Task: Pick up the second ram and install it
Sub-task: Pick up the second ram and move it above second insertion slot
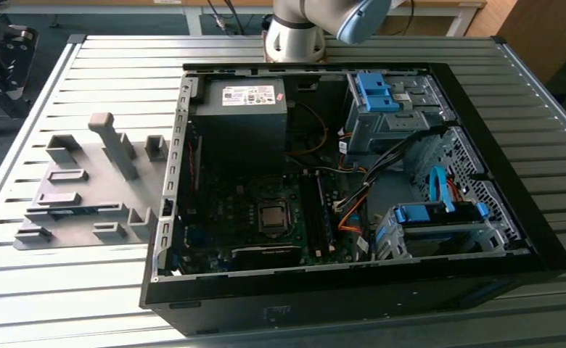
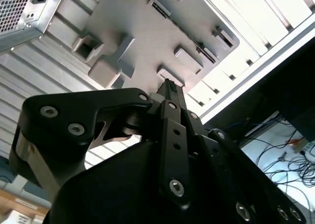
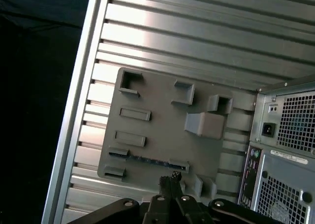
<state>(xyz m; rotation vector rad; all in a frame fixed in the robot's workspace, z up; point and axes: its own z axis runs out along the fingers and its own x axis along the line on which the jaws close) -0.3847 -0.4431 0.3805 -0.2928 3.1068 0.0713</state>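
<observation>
The gripper (image 3: 169, 177) hangs above the grey fixture plate (image 3: 157, 135), which lies flat on the slatted metal table (image 3: 197, 42). In both wrist views its jaws are together, with nothing between them (image 2: 170, 86).

The second ram (image 3: 147, 161) stands on its long edge in a slot of the fixture plate, held between two small end brackets. It is close to the fingertips in the first wrist view but apart from them. In the exterior view the second ram (image 1: 75, 212) shows as a thin blue-green strip near the front edge of the fixture plate (image 1: 99, 181).

Obstructions on the plate:
- A tall grey post (image 1: 114, 145) rises from the plate near its middle. In the first wrist view it (image 3: 204, 124) stands just beyond the ram slot.
- Several low, empty rectangular holders surround the slot.

On the exterior view's right of the plate lies the open computer case (image 1: 515, 239), its side wall just beside the plate's edge. Inside are:
- the power supply (image 1: 239, 116)
- the motherboard (image 1: 225, 210)
- the processor socket (image 1: 273, 216)
- the memory slots (image 1: 322, 214), just beside the socket on the exterior view's right
- loose cables (image 1: 355, 210) and blue drive-bay clips (image 1: 375, 90), further to the exterior view's right

The arm's base (image 1: 297, 32) stands behind the case.
</observation>
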